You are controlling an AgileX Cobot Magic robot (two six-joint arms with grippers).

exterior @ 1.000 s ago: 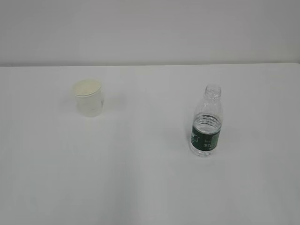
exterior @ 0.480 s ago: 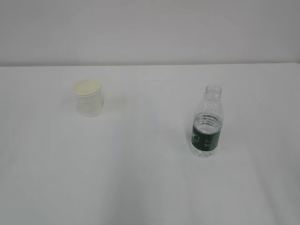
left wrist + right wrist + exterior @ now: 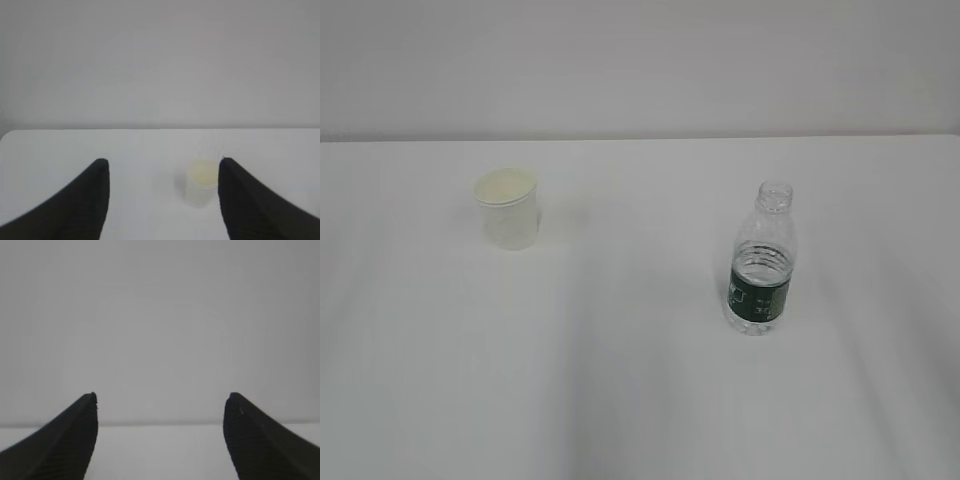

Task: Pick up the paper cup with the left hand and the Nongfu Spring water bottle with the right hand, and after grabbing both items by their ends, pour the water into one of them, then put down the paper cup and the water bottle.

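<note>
A plain white surface (image 3: 620, 400) fills the lower view. Behind it stands a pale grey wall (image 3: 640, 60), unmarked.

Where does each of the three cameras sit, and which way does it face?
Exterior view: raised, slanting down at the white table and wall; no robot parts show.
Left wrist view: behind the open left gripper, facing the wall; both fingers frame the paper cup.
Right wrist view: behind the open right gripper, facing wall and table edge; bottle not seen.
Shared: exterior and left wrist both show the cup; only exterior shows the water bottle.
</note>
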